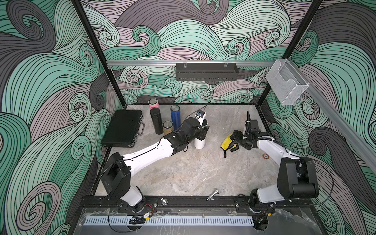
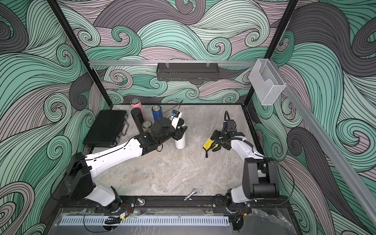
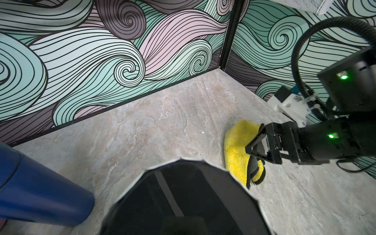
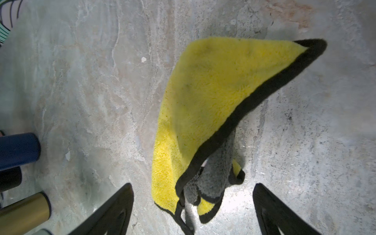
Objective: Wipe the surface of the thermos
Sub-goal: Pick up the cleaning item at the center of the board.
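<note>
Marble-look tabletop [image 1: 193,173], swirl-print walls [image 1: 183,30]: we logged the white thermos [image 1: 199,143] upright mid-table, left gripper [image 1: 204,130] clamped on its upper part. Right gripper [image 4: 193,186] hung with jaws spread wide over the yellow cloth [image 4: 203,91], crumpled well apart from the thermos, ungripped. We judged the thermos rigid, slick and tippy, so hold it high; cloth limp, light, best pinched at its bunched grey fold.

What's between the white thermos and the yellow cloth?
Nothing, just bare tabletop between white thermos and yellow cloth, shown in both top views.
</note>
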You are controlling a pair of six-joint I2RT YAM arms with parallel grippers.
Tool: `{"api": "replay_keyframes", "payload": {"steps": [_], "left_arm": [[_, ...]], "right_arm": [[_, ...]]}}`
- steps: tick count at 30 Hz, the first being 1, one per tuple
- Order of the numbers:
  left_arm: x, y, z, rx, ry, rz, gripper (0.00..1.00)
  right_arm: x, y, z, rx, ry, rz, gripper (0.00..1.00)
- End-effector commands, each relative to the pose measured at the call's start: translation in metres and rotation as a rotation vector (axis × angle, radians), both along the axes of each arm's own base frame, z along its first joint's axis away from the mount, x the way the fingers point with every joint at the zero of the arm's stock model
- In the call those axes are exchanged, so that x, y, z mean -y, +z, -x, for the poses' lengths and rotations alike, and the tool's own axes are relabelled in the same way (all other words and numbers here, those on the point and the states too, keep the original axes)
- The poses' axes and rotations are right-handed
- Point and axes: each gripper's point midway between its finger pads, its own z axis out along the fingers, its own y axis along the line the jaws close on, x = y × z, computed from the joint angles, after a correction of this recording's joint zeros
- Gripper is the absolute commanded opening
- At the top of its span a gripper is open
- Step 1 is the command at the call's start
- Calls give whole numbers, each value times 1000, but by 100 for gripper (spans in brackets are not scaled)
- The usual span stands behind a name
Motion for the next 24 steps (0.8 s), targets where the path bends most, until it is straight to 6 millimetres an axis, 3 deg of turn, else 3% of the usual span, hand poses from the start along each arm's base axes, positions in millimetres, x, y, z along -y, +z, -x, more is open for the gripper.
{"api": "replay_keyframes", "payload": {"steps": [1, 12, 16, 20, 24], "left_arm": [[-3, 17, 7, 29, 2, 51, 0], [-7, 8, 19, 20, -23, 113, 0], [-12, 8, 24, 16, -25, 108, 0], [-16, 10, 26, 17, -23, 110, 0], [-18, 8, 25, 22, -12, 102, 0]], "right_arm": [[7, -5, -6, -41, -37, 29, 91], [-2, -32, -15, -145, -52, 35, 87], [-10, -21, -14, -150, 7, 87, 86], [-13, 3, -9, -144, 193, 336, 92], [-10, 5, -10, -170, 230, 396, 95]]}}
